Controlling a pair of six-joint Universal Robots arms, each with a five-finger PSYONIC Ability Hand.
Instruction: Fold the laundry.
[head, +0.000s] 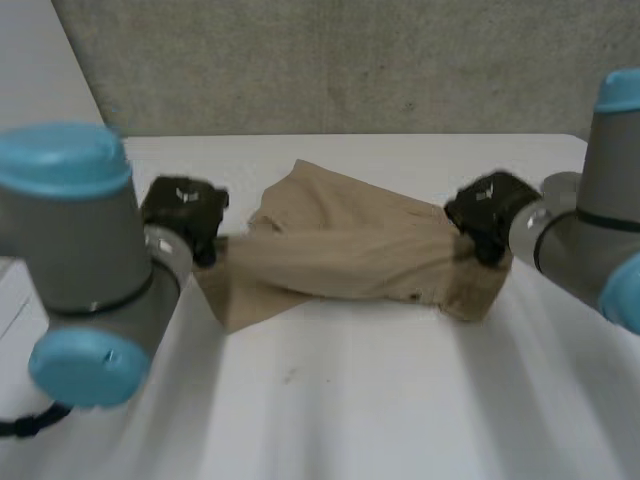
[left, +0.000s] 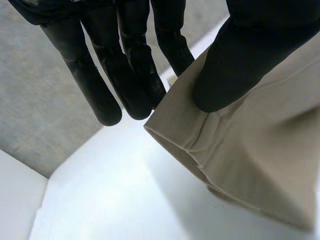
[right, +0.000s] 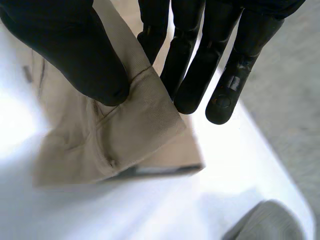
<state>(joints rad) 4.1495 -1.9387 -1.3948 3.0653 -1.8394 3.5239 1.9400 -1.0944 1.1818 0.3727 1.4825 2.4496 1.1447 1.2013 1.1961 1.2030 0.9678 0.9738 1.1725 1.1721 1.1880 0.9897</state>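
You have your left hand (left: 100, 75) and right hand (right: 70, 50) each pinching an end of the tan garment (head: 340, 250) between thumb and fingertips; no neat fold yet, so most work looks undone.

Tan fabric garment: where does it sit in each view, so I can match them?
Head view: tan fabric garment mid-table, stretched between left hand and right hand.
Left wrist view: garment corner pinched under the left hand's thumb.
Right wrist view: garment corner pinched under the right hand's thumb.
Shared landmark: white table.
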